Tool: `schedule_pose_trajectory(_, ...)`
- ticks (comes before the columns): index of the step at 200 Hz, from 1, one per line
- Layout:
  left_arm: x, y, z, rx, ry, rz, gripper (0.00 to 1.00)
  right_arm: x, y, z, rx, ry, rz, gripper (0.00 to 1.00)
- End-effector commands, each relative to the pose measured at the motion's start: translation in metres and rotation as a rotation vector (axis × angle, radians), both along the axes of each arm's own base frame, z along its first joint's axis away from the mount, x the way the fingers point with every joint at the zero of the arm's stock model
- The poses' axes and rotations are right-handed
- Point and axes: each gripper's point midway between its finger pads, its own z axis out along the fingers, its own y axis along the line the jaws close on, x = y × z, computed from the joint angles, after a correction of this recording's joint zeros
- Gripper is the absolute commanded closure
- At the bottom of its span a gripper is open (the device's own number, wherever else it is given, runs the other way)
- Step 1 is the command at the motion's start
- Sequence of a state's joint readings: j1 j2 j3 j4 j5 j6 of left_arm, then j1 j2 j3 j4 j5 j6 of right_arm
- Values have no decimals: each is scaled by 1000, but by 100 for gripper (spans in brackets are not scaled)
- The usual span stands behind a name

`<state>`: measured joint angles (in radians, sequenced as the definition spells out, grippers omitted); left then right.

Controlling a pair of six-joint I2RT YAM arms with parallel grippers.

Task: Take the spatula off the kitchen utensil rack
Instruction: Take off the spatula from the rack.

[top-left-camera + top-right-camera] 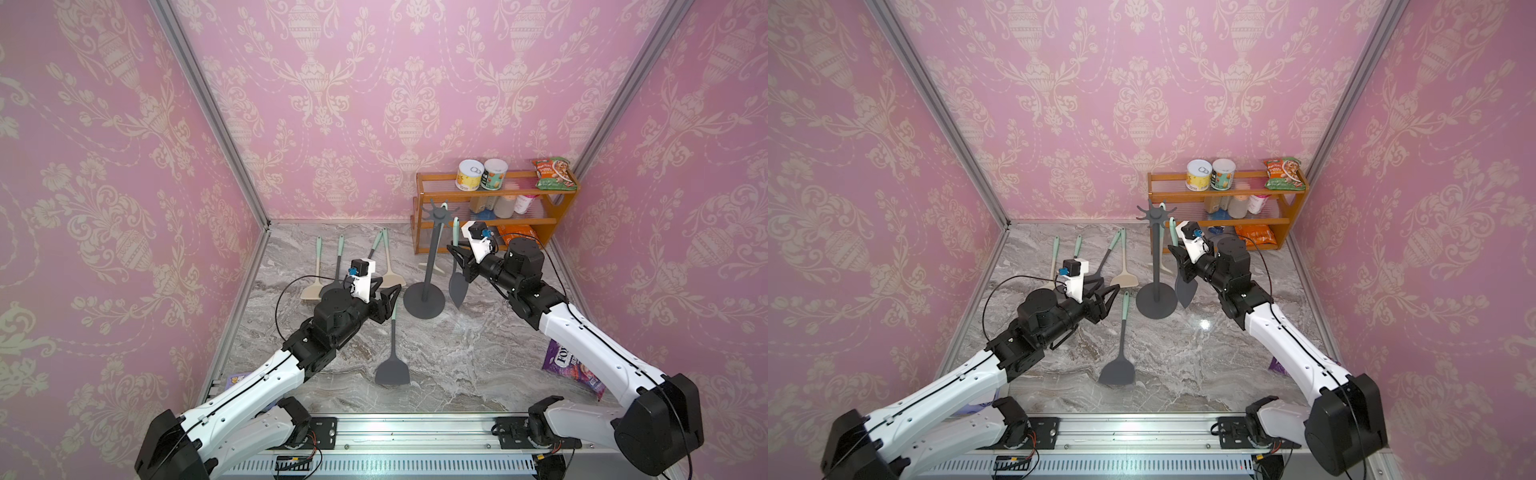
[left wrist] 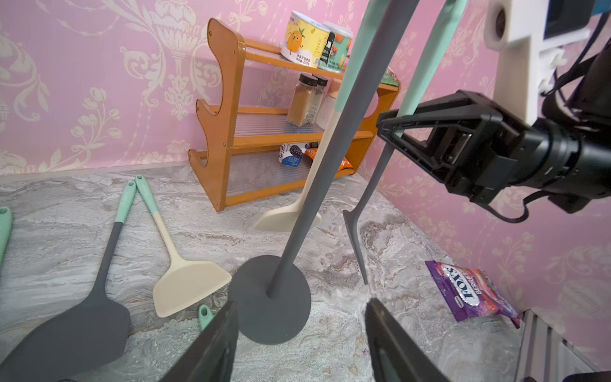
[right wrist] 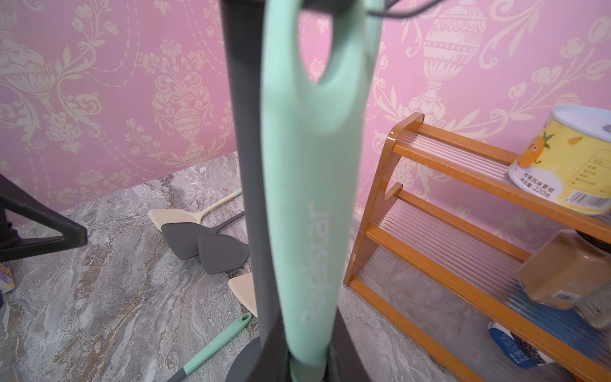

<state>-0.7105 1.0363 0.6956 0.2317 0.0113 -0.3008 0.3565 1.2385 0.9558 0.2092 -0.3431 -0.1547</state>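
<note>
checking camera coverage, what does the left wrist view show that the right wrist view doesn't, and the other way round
Only left wrist: the right gripper shut on the spatula, that spatula's dark blade, and the Fox's bag.
Only right wrist: the hole in that spatula's handle and the lettering on it.
Both: the rack pole, the shelf, the pineapple can and loose spatulas.

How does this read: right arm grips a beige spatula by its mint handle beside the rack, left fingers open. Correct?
Wrong in one respect: the spatula held by the right gripper has a dark grey blade, not beige, as both top views show. Mint handle, kitchen utensil rack alongside and open left gripper all hold.
</note>
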Motion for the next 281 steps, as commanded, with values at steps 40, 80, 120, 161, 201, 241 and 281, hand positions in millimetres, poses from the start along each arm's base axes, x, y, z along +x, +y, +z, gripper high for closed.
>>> schedule_pose_trajectory(40,57,-46,56,62,-244,37,35,-9,3,-2,4,53,-21,100)
schedule_pose_trajectory(80,78,-65,63,42,-294,47,35,-10,8,-6,21,79,-62,100)
schedule_pose_trajectory(120,90,-71,65,48,-330,72,34,-17,16,-6,30,75,-89,100)
schedule_pose_trajectory(161,100,-83,62,21,-342,58,34,-20,10,-2,19,75,-125,100)
schedule_pose_trajectory(201,109,-91,58,1,-348,65,34,-26,4,6,-1,81,-136,100)
schedule_pose_trajectory(241,115,-93,57,2,-348,85,35,-31,-2,15,-13,55,-146,100)
schedule_pose_trajectory(281,120,-90,57,17,-341,111,37,-35,-5,32,-25,19,-147,100)
